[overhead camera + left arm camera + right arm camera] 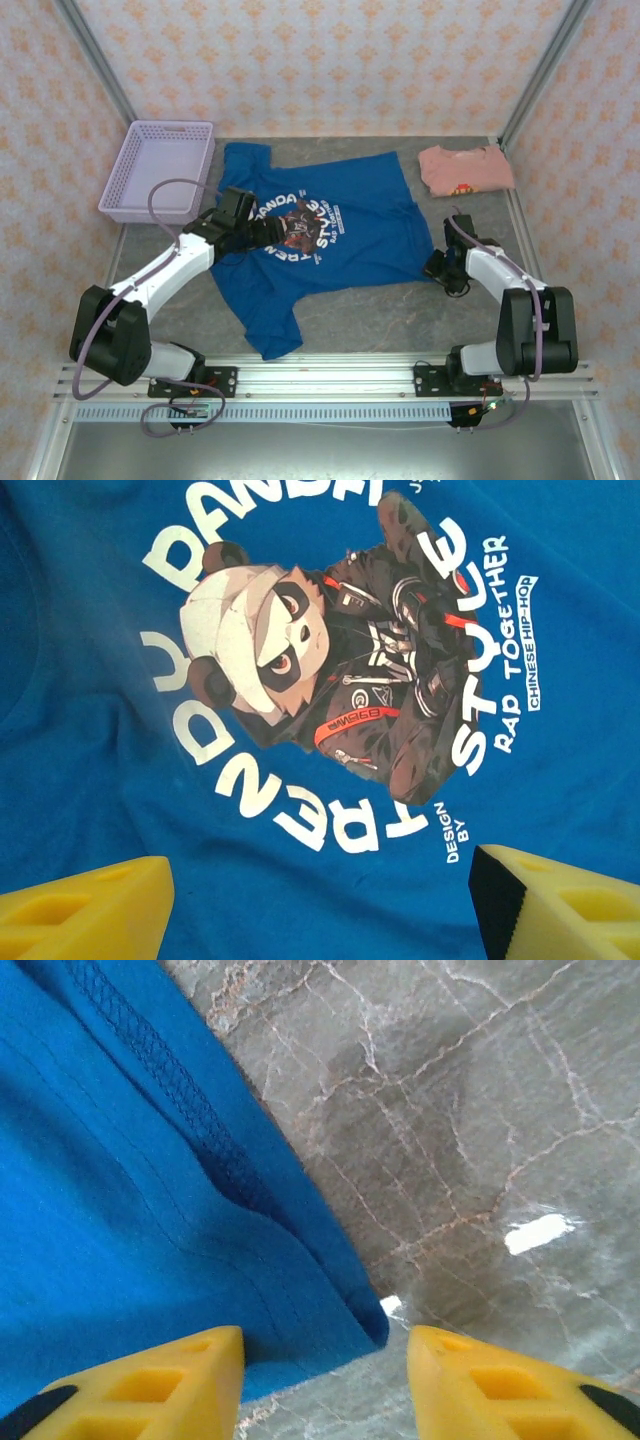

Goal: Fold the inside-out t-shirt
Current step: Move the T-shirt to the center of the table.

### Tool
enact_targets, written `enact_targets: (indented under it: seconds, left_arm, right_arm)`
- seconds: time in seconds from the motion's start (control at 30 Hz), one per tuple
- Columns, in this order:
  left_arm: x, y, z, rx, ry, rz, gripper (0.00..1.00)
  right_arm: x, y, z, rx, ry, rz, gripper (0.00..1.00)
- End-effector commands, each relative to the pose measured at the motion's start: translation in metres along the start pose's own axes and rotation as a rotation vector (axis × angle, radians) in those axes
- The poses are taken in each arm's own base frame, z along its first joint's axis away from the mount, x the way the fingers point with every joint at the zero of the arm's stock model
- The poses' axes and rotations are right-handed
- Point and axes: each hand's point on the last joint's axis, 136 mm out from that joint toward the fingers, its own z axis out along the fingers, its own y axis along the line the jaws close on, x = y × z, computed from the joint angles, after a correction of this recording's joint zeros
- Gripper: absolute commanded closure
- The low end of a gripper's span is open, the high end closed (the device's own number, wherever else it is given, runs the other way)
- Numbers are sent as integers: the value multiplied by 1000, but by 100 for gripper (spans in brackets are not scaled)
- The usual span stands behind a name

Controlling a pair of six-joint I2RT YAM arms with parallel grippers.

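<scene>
One blue t-shirt [370, 230] lies spread print-up on the counter [400, 320]. Over its panda print [300, 670] the left jaws hang wide open, holding nothing. At its near right corner the right jaws stand apart astride the hem [160, 1080], nothing clamped.

Bright, even diffuse light in the overhead view, faint soft shadows beside the arms [170, 270], small white glare patches on the marble table [470, 1080] in the right wrist view, t-shirt [90, 780] print sharp in the left wrist view, near yellow fingers [80, 910] slightly soft.
</scene>
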Motion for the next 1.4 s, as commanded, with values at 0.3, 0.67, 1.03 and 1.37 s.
enact_targets:
  seconds: [0.3,0.67,1.03,1.37]
  left_arm:
    - [19,14,-21,-61,22,25,21]
    - [124,30,-36,-133,230,120,21]
    - [184,68,-35,-282,331,174,22]
    - [134,46,-10,-308,194,260,22]
  right_arm:
    - [-9,-1,10,-9,-27,20,79]
    - [-22,2,-2,-21,-67,24,88]
    - [-27,11,-1,-46,-48,-5,88]
    - [-27,19,-6,-90,-49,-9,88]
